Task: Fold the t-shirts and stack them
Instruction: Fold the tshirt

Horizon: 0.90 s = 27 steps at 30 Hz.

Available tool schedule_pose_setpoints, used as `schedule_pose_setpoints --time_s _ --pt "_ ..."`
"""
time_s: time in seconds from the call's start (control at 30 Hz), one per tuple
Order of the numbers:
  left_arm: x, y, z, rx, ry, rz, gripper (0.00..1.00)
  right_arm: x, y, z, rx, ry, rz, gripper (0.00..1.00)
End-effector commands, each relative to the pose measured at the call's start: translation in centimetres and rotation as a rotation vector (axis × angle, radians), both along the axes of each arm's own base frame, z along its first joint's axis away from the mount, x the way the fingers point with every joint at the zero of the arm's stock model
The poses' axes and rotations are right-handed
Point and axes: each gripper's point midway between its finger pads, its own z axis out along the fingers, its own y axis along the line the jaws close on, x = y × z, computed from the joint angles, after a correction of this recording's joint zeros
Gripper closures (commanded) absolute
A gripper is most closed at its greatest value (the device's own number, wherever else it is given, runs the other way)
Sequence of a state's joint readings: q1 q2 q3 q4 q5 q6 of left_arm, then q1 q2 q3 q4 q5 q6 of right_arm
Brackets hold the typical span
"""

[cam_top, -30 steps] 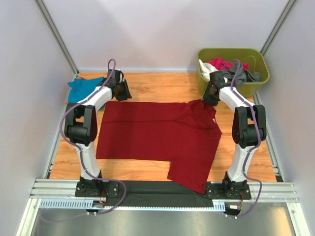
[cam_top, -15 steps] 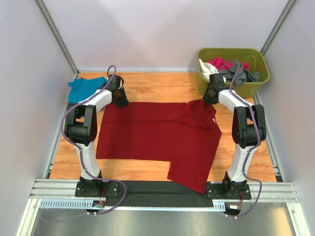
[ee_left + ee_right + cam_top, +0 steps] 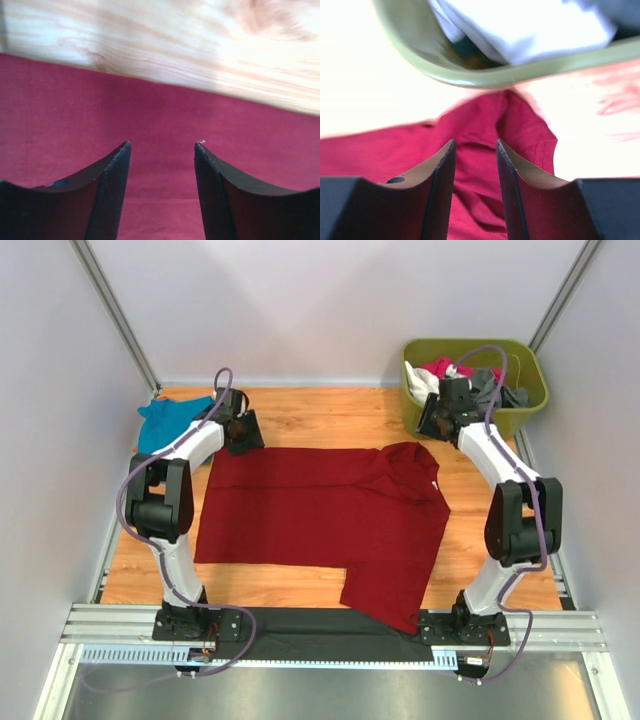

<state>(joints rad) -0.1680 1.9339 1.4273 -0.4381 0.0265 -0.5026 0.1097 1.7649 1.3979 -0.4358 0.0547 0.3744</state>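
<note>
Dark red t-shirt (image 3: pixel 320 515) lies spread across the wooden counter (image 3: pixel 330 415), laid sideways with the collar end to the right. Small white label (image 3: pixel 436 485) shows near that end. One near-right part of it (image 3: pixel 385 595) reaches past the counter's near edge onto the black strip by the arm bases.

Teal-blue t-shirt (image 3: pixel 165 420) lies folded in the far-left corner, apart from the red one, just beside the left arm (image 3: pixel 195 445).

Left jaws: at the red shirt's far-left corner. In the left wrist view they stand apart, nothing between them, red cloth (image 3: pixel 160 120) beneath and bare wood beyond. Contact with the cloth: cannot tell.

Right arm (image 3: pixel 490 450) reaches to the far right. Right jaws: over the gap between the collar end and the olive-green bin (image 3: pixel 530 390). In the right wrist view they stand apart by a narrow gap, holding nothing; a rumpled red fold (image 3: pixel 520 125) lies below, the bin's rim (image 3: pixel 530 72) just past it.

Bin holds pink, white and grey garments (image 3: pixel 470 375).
</note>
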Motion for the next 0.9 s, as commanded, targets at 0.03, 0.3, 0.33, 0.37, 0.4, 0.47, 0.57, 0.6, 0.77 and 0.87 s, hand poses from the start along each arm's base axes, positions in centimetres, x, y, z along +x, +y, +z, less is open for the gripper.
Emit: schedule_pose_setpoints --time_s 0.03,0.3,0.33,0.37,0.4,0.47,0.57,0.6,0.77,0.87 --pt "-0.2 0.1 4.9 0.003 -0.096 -0.021 0.36 -0.7 -0.1 6.2 -0.003 -0.098 0.025 0.60" --pt "-1.4 -1.2 5.0 -0.040 -0.106 -0.069 0.30 -5.8 1.3 1.7 0.054 0.009 -0.009 0.58" --pt "-1.3 -1.8 4.6 -0.050 -0.100 -0.084 0.30 -6.2 1.5 1.0 0.067 0.026 -0.027 0.58" --pt "-1.1 -2.2 4.6 -0.050 -0.103 -0.093 0.30 -7.2 1.8 -0.5 0.066 0.061 -0.028 0.58" --pt "-0.7 -3.4 5.0 -0.054 -0.121 -0.120 0.30 -7.5 1.7 -0.9 0.062 0.066 -0.042 0.58" --pt "-0.3 -4.9 4.6 -0.059 -0.119 -0.164 0.30 -8.9 1.2 -2.7 0.050 0.134 -0.089 0.57" --pt "0.2 -8.2 5.1 -0.104 -0.133 -0.253 0.30 -10.0 0.0 -4.5 0.008 0.208 -0.152 0.54" --pt "0.3 -9.7 5.9 -0.119 -0.152 -0.286 0.30 -10.5 -0.8 -4.9 -0.010 0.236 -0.195 0.54" --pt "0.2 -15.1 7.8 -0.173 -0.189 -0.411 0.30 -9.4 -1.3 -4.8 0.004 0.225 -0.223 0.50" --pt "-0.3 -18.7 8.6 -0.202 -0.189 -0.460 0.30 -9.0 -0.9 -6.1 0.013 0.277 -0.221 0.50"
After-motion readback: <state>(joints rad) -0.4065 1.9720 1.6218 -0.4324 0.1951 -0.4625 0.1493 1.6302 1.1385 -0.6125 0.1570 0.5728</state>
